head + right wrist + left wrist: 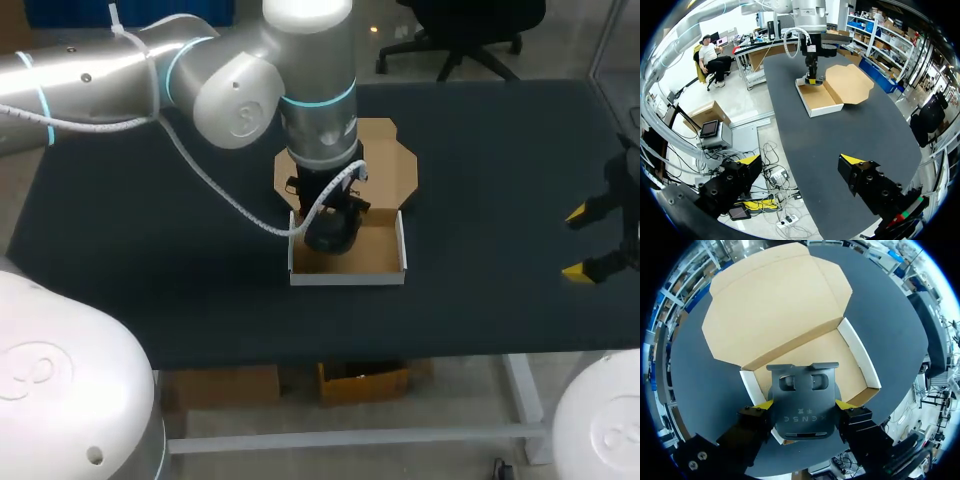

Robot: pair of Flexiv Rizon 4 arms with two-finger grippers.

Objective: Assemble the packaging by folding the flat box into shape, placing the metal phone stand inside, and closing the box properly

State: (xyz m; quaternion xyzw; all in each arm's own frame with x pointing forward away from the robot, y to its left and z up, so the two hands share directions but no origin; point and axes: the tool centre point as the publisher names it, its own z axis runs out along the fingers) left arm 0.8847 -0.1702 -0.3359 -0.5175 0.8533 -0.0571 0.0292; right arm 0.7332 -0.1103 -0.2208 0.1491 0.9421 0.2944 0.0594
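**Left gripper holds stand over open box; right gripper idle**

The left gripper (805,405) is clamped on the dark grey metal phone stand (802,412), one yellow fingertip (765,404) pressed against each side edge. The stand sits between the fingers. Its top edge, with two cut-out windows, points ahead of the gripper into the box.

The shallow cardboard box, tan inside and white outside (860,360), lies directly under and ahead of this gripper. Its side walls are folded up. The tan lid flap (775,300) lies open and flat on the dark table top (890,325), beyond the far wall.

Hard to verify:
- The stand and fingers cover the box's near wall in the left wrist view.
- Whether the stand touches the box floor cannot be told.
- In the head view the stand and the gripper blend together below the left arm's (310,90) wrist. Only a dark mass shows above the box (398,268).

The right gripper (801,160) has its fingers spread apart with nothing between them. The box (812,97) lies well ahead of it. In the head view this gripper (580,242) is cut off at the edge.
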